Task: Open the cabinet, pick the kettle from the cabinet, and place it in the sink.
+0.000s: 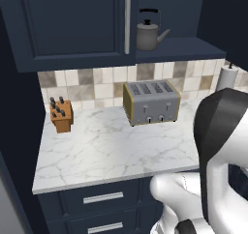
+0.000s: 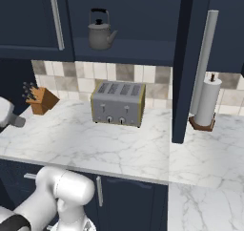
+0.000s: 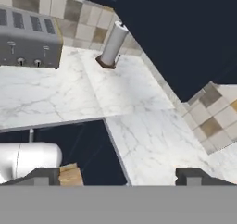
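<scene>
The navy cabinet (image 1: pixel 72 25) hangs above the counter. Its left door is shut, and its right door (image 2: pixel 187 72) is swung out, seen edge-on with its long silver handle (image 2: pixel 205 58). On the bared shelf stands the grey kettle (image 1: pixel 149 35) (image 2: pixel 100 32), upright, with its spout pointing right. In the hand view my gripper (image 3: pixel 122 177) is open, its two dark fingertips (image 3: pixel 46 176) far apart with nothing between them. It looks down over the marble counter (image 3: pixel 139 135), well away from the kettle. The sink is out of view.
A silver toaster (image 1: pixel 151 102) (image 2: pixel 118 103) (image 3: pixel 28 38) stands against the tiled backsplash under the kettle. A knife block (image 1: pixel 61 115) (image 2: pixel 40 99) sits to its left and a paper towel roll (image 2: pixel 207 103) (image 3: pixel 113 45) to its right. Navy drawers (image 1: pixel 102 197) run below the counter.
</scene>
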Controlling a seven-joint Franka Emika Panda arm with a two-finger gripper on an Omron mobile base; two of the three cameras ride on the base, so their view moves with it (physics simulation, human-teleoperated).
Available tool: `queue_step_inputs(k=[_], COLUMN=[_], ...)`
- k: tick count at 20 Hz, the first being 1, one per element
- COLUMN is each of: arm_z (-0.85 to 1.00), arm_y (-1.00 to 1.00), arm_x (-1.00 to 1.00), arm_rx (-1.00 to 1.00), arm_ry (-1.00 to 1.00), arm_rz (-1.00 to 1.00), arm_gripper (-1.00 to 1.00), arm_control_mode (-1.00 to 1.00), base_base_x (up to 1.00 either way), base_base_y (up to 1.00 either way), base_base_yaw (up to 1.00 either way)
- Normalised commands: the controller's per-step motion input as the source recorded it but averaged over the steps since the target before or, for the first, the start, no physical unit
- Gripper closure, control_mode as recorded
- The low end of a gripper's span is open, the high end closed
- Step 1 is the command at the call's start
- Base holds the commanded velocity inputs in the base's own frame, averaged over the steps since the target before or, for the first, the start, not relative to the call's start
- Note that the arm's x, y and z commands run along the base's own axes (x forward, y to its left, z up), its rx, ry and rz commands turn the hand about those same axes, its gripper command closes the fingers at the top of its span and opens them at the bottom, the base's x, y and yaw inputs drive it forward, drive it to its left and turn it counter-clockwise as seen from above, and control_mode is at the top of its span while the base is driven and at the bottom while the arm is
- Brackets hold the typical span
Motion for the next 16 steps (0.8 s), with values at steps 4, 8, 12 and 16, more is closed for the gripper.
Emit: queue_step_inputs(k=[4,8,12,16], arm_z=[0.0,0.0,0.0,-0.1], arm_y=[0.06,0.0,0.07,0.37], arm_x=[0.01,0.06,0.02,0.07], arm_rx=[0.3,0.29,0.29,0.07], arm_ry=[0.02,0.02,0.02,0.0], arm_rz=[0.05,0.09,0.11,0.15], arm_gripper=[-1.0,-1.0,-1.0,-1.0], arm_control_mode=[-1.0,-1.0,-1.0,-1.0], base_base_x=[0.0,0.0,0.0,0.0], base_base_y=[0.0,0.0,0.0,0.0], base_base_yaw=[0.0,0.0,0.0,0.0])
